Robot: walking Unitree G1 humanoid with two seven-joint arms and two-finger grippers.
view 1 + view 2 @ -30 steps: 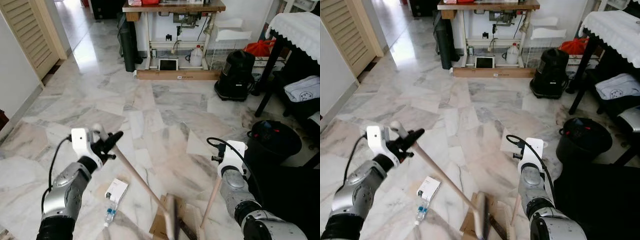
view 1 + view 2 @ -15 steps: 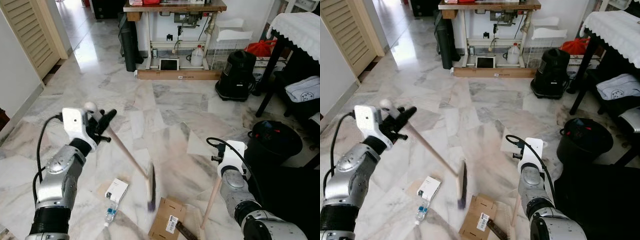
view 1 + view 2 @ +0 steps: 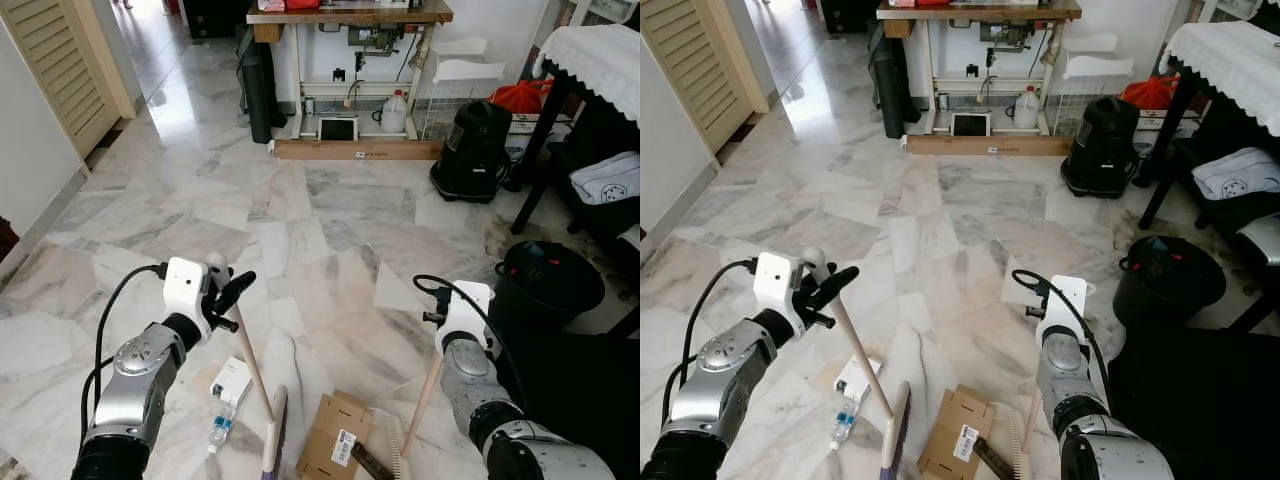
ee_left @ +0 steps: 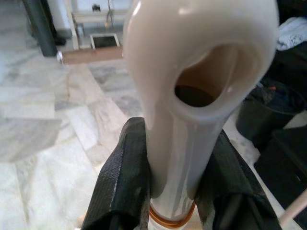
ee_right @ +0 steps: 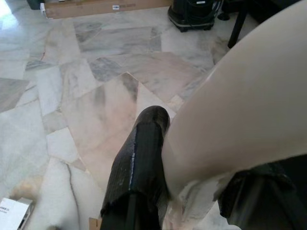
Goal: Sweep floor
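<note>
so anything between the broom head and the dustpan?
Only litter to be swept: the flattened cardboard box lies on the floor between the broom head and the dustpan. Left gripper holds the broom handle.

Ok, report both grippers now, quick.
Left gripper: shut on the broom handle.
Right gripper: shut on the dustpan handle.

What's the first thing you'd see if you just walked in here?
The robot's left gripper shut on a broom, whose head rests on the marble floor among litter: a cardboard box, a small white box and a plastic bottle. The right gripper holds a dustpan handle beside the cardboard. A black bin stands further right.
</note>
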